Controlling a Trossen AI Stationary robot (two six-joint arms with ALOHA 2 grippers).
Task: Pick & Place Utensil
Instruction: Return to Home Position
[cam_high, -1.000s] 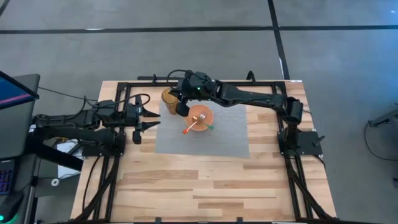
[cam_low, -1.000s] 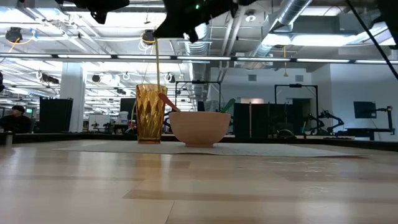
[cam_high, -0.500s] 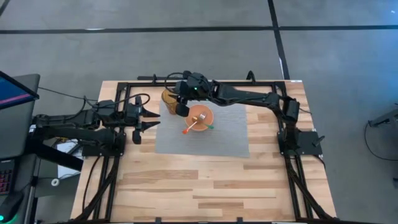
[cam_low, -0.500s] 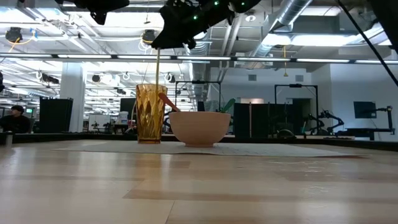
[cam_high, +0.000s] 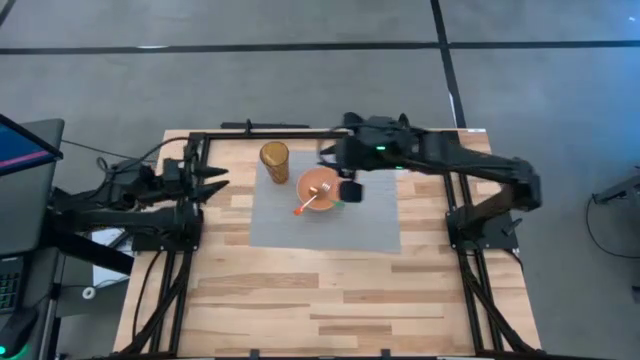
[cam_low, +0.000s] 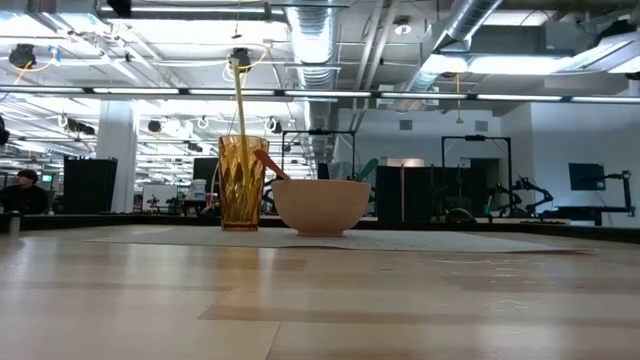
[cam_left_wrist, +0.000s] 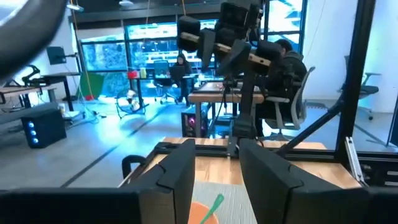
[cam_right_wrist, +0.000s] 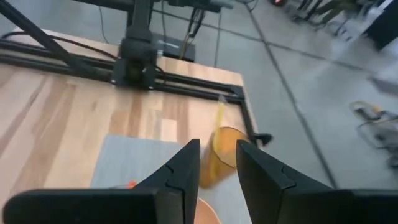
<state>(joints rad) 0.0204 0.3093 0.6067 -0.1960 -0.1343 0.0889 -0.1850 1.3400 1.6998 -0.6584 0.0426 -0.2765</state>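
Note:
A yellow utensil (cam_low: 238, 100) stands in the amber cup (cam_high: 275, 160), its lower end inside and its stem leaning on the rim. Next to the cup, the orange bowl (cam_high: 320, 187) rests on the grey mat and holds an orange-handled fork and a green-handled utensil. My right gripper (cam_high: 328, 156) hovers open to the right of the cup, above the bowl's far side; its wrist view shows the cup (cam_right_wrist: 224, 155) ahead. My left gripper (cam_high: 215, 178) waits open near the table's left edge.
The grey mat (cam_high: 360, 225) lies mid-table with bare wood on the near side. Black frame rails (cam_high: 250, 127) run along the far and side edges. The room beyond holds desks and seated people.
My right gripper has let go of the yellow utensil and drawn back up and toward the table's right, leaving the low view. The utensil stays in the cup, now tipped slightly against the rim. My left arm has pulled back toward the left edge.

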